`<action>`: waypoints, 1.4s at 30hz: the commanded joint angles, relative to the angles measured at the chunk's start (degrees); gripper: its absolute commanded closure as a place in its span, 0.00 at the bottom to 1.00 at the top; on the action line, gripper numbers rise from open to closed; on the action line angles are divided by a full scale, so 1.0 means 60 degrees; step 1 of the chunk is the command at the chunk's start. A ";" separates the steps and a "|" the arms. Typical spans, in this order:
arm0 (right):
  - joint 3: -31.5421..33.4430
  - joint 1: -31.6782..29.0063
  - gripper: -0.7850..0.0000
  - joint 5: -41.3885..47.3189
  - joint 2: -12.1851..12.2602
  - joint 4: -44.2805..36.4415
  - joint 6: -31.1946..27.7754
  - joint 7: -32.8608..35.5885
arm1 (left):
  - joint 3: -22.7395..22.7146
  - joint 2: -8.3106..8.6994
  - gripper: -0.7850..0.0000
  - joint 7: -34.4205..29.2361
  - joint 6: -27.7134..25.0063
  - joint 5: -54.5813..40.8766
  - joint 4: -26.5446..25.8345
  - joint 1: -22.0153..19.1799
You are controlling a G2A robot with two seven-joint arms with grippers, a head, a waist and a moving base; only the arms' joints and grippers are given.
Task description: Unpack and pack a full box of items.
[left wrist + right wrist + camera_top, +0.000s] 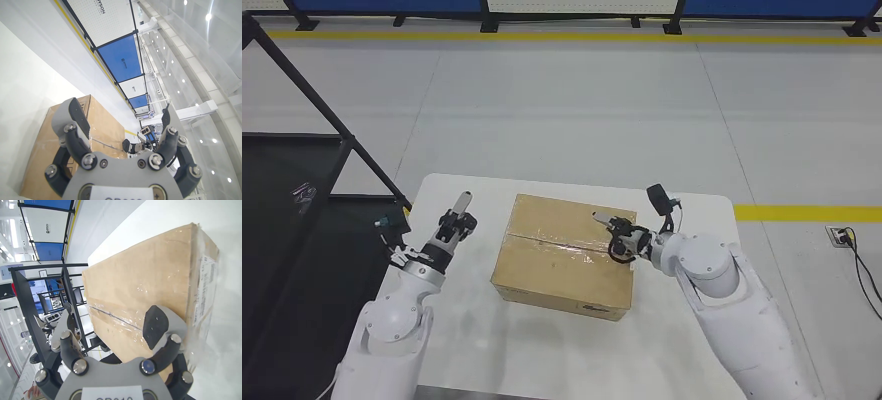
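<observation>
A closed cardboard box [562, 258], sealed with clear tape along its top seam, sits in the middle of the white table [682, 330]. My left gripper [458, 212] stands open to the left of the box, apart from it; its wrist view shows the box [105, 125] past the open fingers [79, 117]. My right gripper [604, 224] is open over the box's right top edge, close to the taped seam. In the right wrist view one pad [156, 326] lies over the box top [141, 275] near the seam.
A black metal frame [332, 150] stands left of the table. A printed label [206, 279] is stuck on the box's end face. Bare table surface lies in front of the box and on both sides.
</observation>
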 commanded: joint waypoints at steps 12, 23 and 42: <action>0.0990 -0.0663 0.00 0.0267 0.0265 -0.0231 -0.0150 0.0286 | 0.0297 0.0002 0.00 0.0103 0.0107 0.0071 0.0120 -0.0251; 0.1074 -0.0841 0.00 0.0638 0.0337 -0.0115 -0.0452 0.0323 | 0.0487 0.0009 0.00 0.0131 0.0175 0.0147 0.0247 -0.0467; 0.0939 -0.0331 0.00 0.1274 0.0398 0.1383 -0.0592 0.0640 | 0.0596 0.0042 0.00 0.0111 0.0208 0.0146 0.0390 -0.0616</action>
